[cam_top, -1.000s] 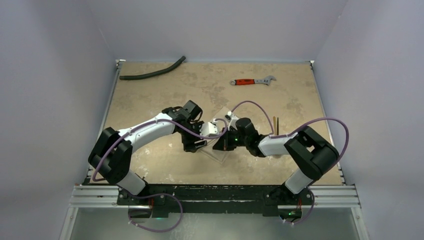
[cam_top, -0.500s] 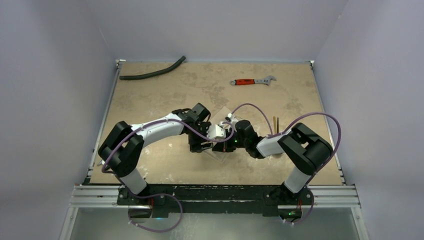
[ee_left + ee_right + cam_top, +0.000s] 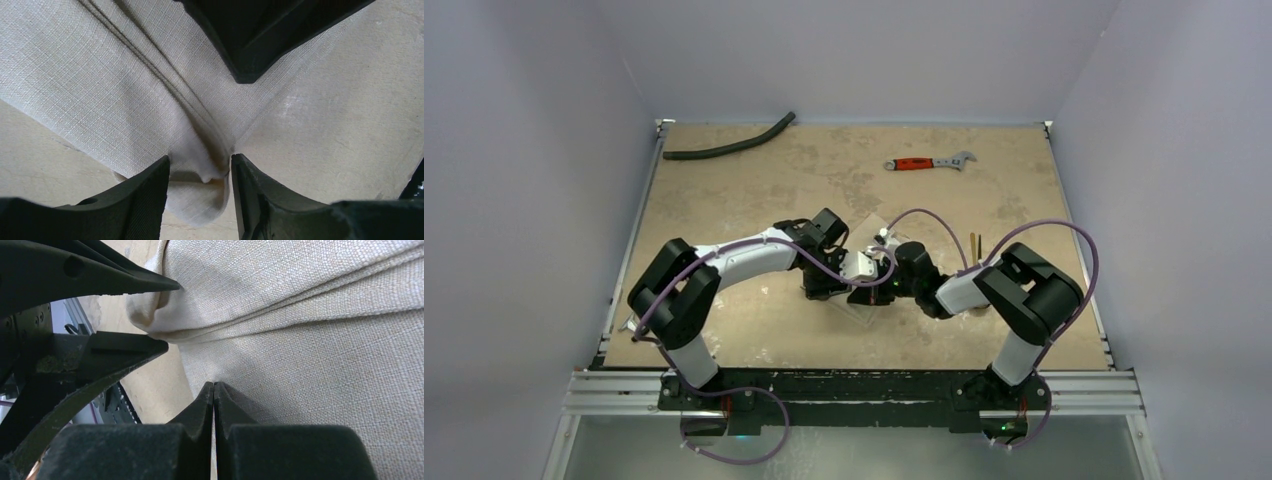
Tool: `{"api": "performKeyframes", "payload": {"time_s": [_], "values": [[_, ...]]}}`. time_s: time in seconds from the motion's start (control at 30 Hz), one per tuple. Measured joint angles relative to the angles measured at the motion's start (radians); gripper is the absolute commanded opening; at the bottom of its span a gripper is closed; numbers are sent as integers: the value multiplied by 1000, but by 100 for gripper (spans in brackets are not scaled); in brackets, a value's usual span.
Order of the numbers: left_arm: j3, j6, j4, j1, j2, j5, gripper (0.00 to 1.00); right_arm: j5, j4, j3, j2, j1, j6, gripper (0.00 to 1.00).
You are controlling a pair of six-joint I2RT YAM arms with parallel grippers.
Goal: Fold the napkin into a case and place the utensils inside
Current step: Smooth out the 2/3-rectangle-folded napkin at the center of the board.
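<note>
The beige napkin (image 3: 870, 224) lies folded in the middle of the table, mostly hidden under both wrists. My left gripper (image 3: 826, 291) is open, its jaws standing either side of a bunched, folded corner of the napkin (image 3: 100, 75); in its own view the gripper (image 3: 200, 167) has cloth between the tips. My right gripper (image 3: 865, 295) is shut, its closed tips (image 3: 214, 385) resting on the napkin (image 3: 310, 340) near its edge, close beside the left fingers (image 3: 125, 282). A gold utensil (image 3: 973, 246) lies on the table right of the napkin.
A red-handled silver wrench (image 3: 929, 162) lies at the back right. A curved black hose (image 3: 729, 143) lies at the back left corner. The right arm's elbow (image 3: 1034, 290) sits near the gold utensil.
My left gripper has moved right and closer to the right gripper at the napkin's near corner. The right gripper has shifted slightly left.
</note>
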Motion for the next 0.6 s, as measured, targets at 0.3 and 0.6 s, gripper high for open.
{"api": "performKeyframes", "payload": {"time_s": [0.3, 0.6], "values": [[-5, -1, -3, -8, 3, -3, 26, -4, 18, -2, 8, 0, 9, 0], [34, -18, -25, -21, 3, -45, 0, -3, 36, -12, 9, 0, 12, 0]]}}
